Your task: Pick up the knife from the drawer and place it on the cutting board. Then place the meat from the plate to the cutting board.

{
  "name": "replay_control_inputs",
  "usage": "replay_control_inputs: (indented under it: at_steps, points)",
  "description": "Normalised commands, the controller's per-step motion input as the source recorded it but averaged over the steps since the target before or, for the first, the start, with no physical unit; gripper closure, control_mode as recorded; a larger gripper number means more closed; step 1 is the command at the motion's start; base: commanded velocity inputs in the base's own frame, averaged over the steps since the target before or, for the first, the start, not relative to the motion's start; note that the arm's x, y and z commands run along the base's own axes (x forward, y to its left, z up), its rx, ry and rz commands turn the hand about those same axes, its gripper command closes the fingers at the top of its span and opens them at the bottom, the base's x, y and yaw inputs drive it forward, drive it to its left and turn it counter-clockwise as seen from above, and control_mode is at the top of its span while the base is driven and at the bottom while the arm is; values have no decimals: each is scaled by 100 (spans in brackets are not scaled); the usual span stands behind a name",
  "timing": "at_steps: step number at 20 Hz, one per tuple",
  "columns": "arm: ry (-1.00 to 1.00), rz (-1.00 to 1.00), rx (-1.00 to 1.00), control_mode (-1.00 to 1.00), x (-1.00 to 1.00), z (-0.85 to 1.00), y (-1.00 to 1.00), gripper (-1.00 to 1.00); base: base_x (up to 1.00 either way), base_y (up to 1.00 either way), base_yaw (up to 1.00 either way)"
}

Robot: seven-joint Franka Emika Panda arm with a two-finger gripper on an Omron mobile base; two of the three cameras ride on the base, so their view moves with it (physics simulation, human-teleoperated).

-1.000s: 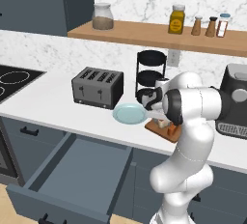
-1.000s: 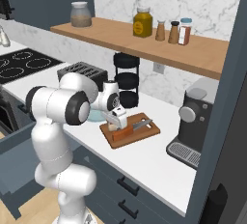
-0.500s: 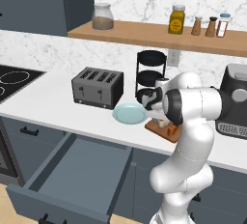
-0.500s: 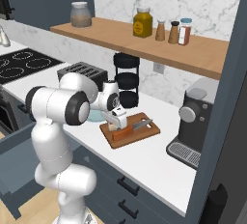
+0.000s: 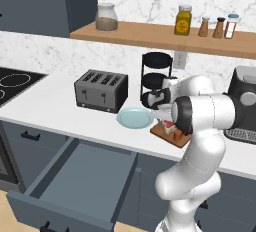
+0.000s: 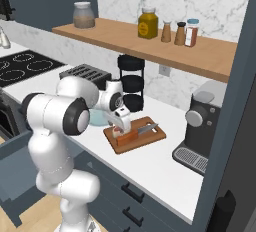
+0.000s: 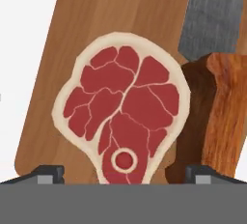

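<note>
The meat (image 7: 120, 117), red with a pale fat rim, lies flat on the brown cutting board (image 7: 101, 20). Beside it rests the knife (image 7: 224, 107), orange-brown handle and grey blade, also on the board. My gripper (image 7: 124, 174) hangs just above the meat and is open, with a fingertip (image 7: 48, 174) on either side, clear of it. From the base cameras the gripper (image 6: 121, 125) points down over the near end of the cutting board (image 6: 150, 138), by the knife (image 6: 144, 129). The pale blue-green plate (image 5: 134, 118) sits bare to the board's left. The drawer (image 5: 75, 178) stands pulled out.
A toaster (image 5: 101, 90) stands left of the plate. Behind the board is a black tiered stand (image 5: 156, 78), and a coffee machine (image 6: 202, 121) sits at the right. A wooden shelf (image 5: 165, 35) with jars runs overhead. The stove (image 5: 12, 82) is far left.
The fingers have spread a little wider around the meat. The arm has shifted a little, and the things on the counter have stayed put.
</note>
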Motion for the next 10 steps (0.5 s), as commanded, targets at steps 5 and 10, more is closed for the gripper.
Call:
replay_control_inputs:
  at_steps: [5, 10]
  points:
    - [-7, 0, 0, -100, -39, 81, 31, -100, 0, 0, 0]
    - [-11, 0, 0, -100, -72, 67, 33, -100, 0, 0, 0]
